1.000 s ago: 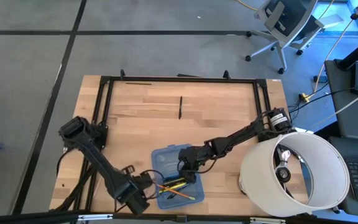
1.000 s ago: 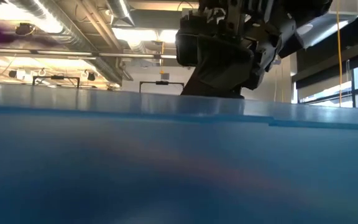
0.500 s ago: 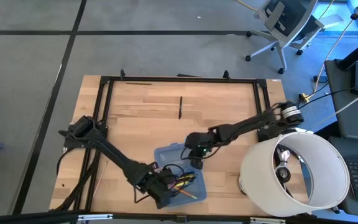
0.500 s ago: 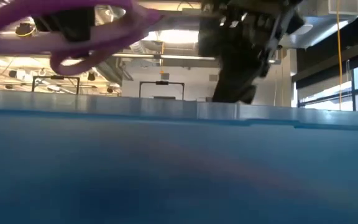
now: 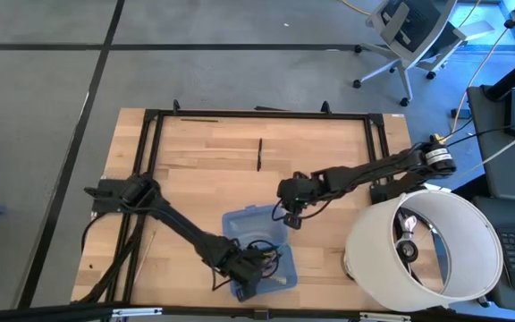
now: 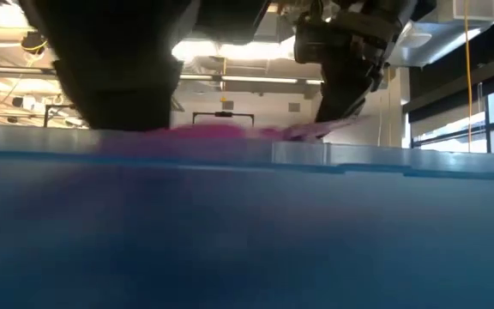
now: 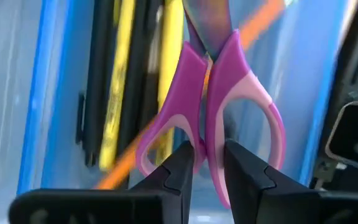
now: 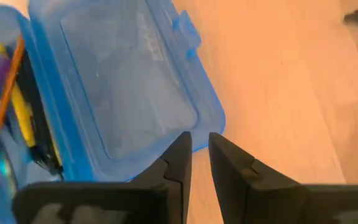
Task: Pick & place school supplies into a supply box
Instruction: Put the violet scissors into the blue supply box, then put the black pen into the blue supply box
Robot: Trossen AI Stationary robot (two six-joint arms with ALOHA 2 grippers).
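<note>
Left claw (image 7: 205, 163) pinches purple scissors (image 7: 219, 99) over supply box (image 5: 240, 225), worktop's 6 o'clock; right claw (image 8: 200, 155) nearly closed, empty, at centre.

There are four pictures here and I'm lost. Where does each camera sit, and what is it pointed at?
High view: above the table, looking straight down; both arms show, with the supply box near the front edge.
Low view: at table height, right behind the blue box wall; dark arm parts hang above.
Left wrist view: on the left arm, looking past the left gripper pinching the purple scissors over pens and pencils.
Right wrist view: on the right arm, past the right gripper toward the box's empty half.
Both wrist views share the box.
</note>
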